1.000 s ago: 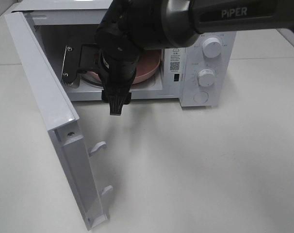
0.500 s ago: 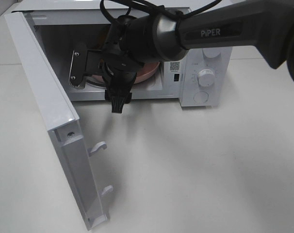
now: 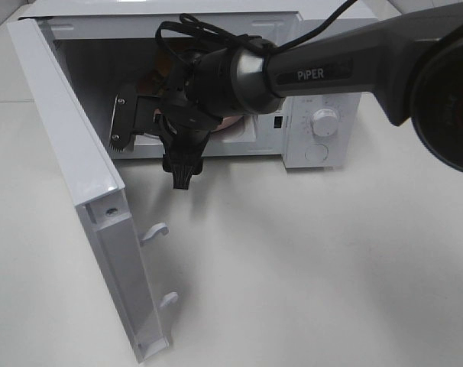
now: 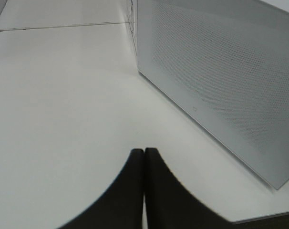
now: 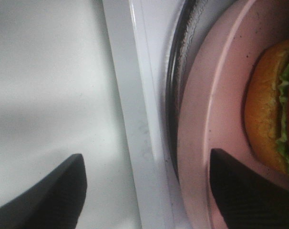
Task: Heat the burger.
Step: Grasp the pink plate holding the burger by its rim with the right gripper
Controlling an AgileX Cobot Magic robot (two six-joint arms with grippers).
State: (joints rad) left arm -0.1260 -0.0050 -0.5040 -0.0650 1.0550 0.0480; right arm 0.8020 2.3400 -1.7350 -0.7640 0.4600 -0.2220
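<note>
A: Start with the right gripper. How do its jaws stand?

B: Wide apart, with nothing between them. In the right wrist view one dark finger hangs outside the oven's front and the other over the round pink plate.

A: And the round burger with the glossy golden-brown bun?

B: It lies on that pink plate inside the white microwave oven, apart from both fingers. Green lettuce shows at its edge. The plate sits on a clear glass turntable, whose rim shows just inside the oven's white front sill.

A: What does the high camera add?

B: There the right gripper hangs at the oven's mouth. It is on the dark arm lettered PIPER, which reaches in from the right and across the middle. The arm hides most of the cavity, so I cannot make out the burger there. The oven's white door stands open to the left, with two white hook latches on its near edge. A round white knob shows on the control panel to the right. The oven stands on an off-white table.

A: And the left gripper?

B: Its two dark fingers are pressed together with nothing between them. It hangs above the table, near a white panel with a fine dotted mesh. The high view does not show it.
</note>
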